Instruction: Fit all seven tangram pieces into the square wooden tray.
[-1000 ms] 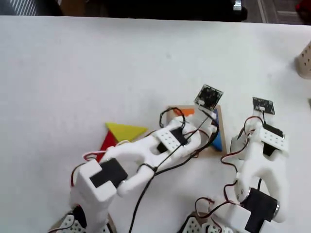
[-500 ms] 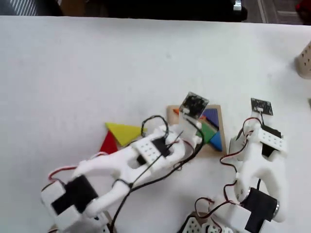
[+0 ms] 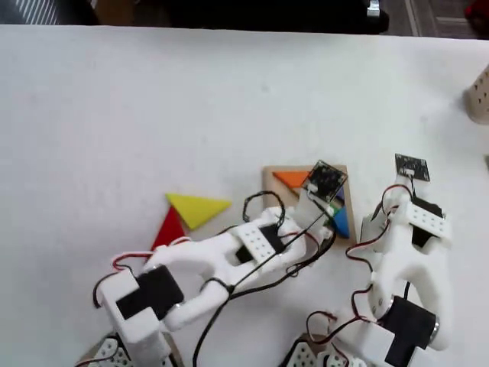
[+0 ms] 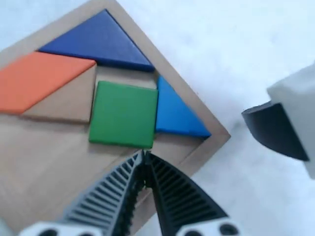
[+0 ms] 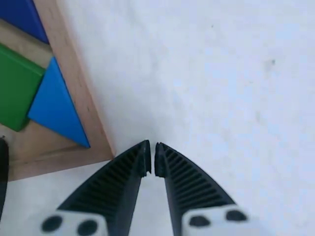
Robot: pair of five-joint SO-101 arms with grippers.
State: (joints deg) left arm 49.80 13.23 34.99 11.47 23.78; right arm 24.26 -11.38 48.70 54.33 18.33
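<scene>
High view: the square wooden tray [image 3: 267, 183] lies on the white table [image 3: 153, 99], with wide open tabletop beyond its far rim. Your left arm [image 3: 229, 252] stretches across the tray's near side. Your right arm [image 3: 416, 237] stands just beside the tray on the opposite side. Out on the table on the left arm's side of the tray lie the yellow triangle piece [image 3: 196, 208] and the red triangle piece [image 3: 170, 228]. They touch. The yellow one's longest edge runs toward the tray, its sharp tip nearest it. The arm partly covers the red one.

Left wrist view: the left gripper [image 4: 144, 164] hangs over bare tray floor, jaws closed on nothing, tips just beside the green square piece [image 4: 124, 114]. The light blue triangle piece [image 4: 174, 113] touches that square, long edge along the rim. The dark blue triangle piece [image 4: 98, 42] fills a corner. The orange parallelogram piece [image 4: 42, 81] lies beside it. A wide stretch of bare floor borders the orange and green pieces.

Right wrist view: the right gripper [image 5: 151, 160] sits over the table just outside a tray corner, jaws closed, holding nothing.
</scene>
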